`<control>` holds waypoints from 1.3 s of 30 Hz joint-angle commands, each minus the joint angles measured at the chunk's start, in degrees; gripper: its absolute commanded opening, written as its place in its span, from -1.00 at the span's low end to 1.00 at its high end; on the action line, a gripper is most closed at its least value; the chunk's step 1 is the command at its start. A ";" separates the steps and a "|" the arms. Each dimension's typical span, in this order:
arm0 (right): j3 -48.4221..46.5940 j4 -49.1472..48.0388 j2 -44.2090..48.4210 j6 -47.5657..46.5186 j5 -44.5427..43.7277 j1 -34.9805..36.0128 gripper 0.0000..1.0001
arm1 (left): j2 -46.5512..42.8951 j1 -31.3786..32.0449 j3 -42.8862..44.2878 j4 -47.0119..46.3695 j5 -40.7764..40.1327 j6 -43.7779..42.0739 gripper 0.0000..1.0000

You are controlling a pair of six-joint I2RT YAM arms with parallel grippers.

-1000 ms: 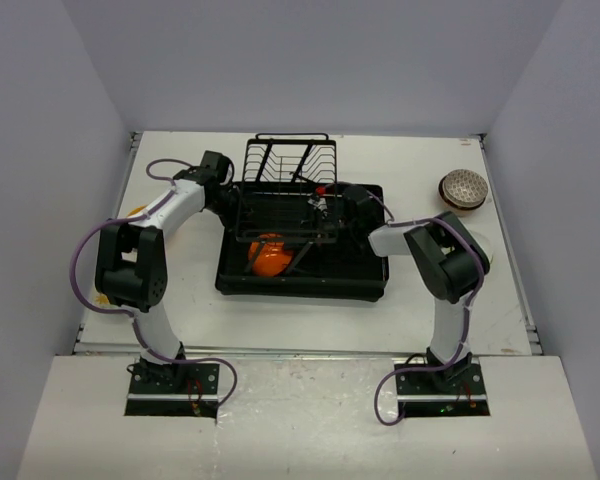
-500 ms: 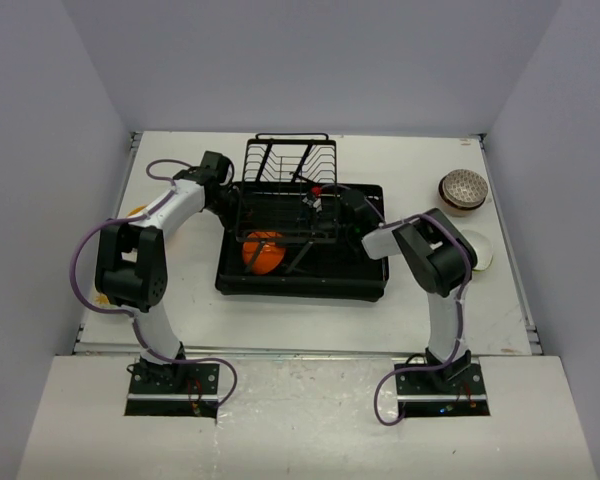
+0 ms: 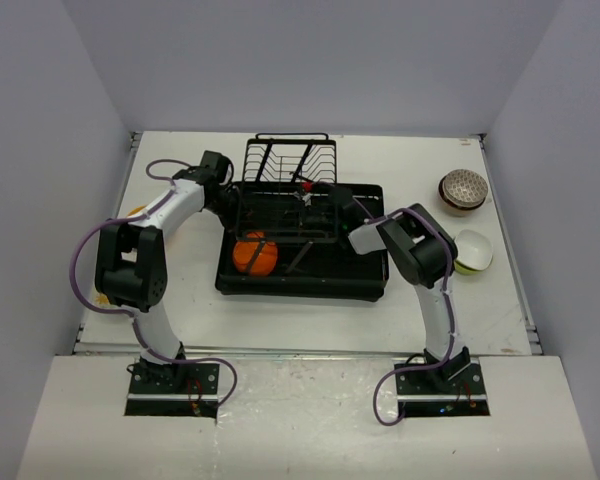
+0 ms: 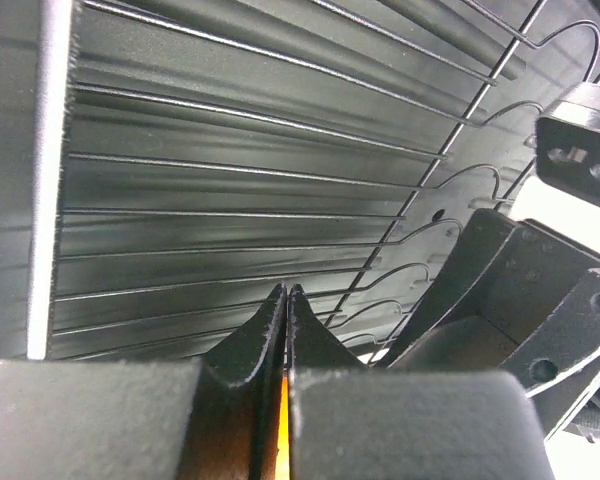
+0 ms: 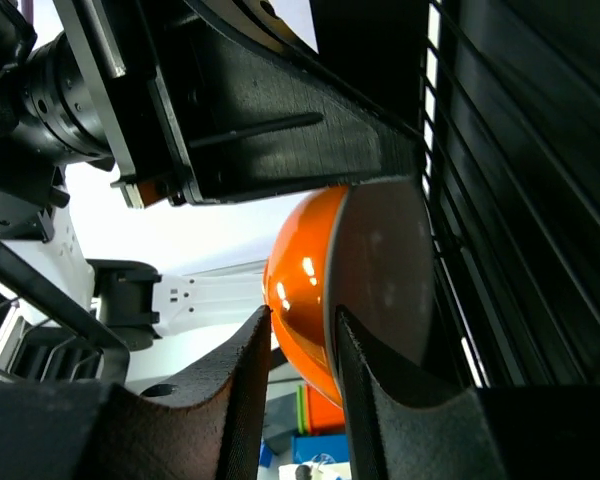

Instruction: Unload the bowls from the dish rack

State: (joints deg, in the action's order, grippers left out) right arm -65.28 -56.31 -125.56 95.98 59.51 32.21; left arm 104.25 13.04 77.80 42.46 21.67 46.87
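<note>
The orange bowl (image 3: 255,252) stands on edge in the tray (image 3: 350,282), so its rim has to be taken from the side. My right gripper (image 5: 302,318) points at it with jaws narrow and empty (the bowl shows past the tips, not between them). My left gripper (image 4: 285,295) is pressed shut at the left side of the rack (image 3: 285,158), I judge to steady it. On the table (image 3: 180,300), right, a white bowl (image 3: 472,250) and a brown bowl (image 3: 463,190) are already out.

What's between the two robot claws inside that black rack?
The orange bowl and black wires of the dish rack, over its tray, separate the left gripper and right gripper, as the top view shows.
</note>
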 commanded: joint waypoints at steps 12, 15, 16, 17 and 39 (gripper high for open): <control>-3.81 12.16 1.63 -8.08 4.39 2.16 -0.33 | -0.54 -2.23 3.68 1.49 2.41 -2.75 -1.00; -3.19 14.39 2.25 -10.90 5.88 2.16 -0.34 | -0.62 -2.40 2.89 1.14 2.59 -2.75 -1.00; -3.02 14.04 2.25 -10.91 6.76 2.16 -0.34 | -0.71 -2.40 2.71 0.96 2.59 -2.66 -1.00; -2.93 13.78 2.25 -10.91 7.11 2.33 -0.34 | -0.71 -2.49 2.45 1.05 2.59 -2.66 -1.00; -8.29 -6.78 -4.60 5.88 8.70 4.88 -0.36 | -0.62 -3.02 3.24 0.52 2.94 -1.70 -1.00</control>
State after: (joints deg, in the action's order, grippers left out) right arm -70.94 -56.82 -129.10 98.06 67.53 36.71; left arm 104.25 10.55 79.57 43.09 22.63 45.43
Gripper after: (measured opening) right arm 0.327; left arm 0.002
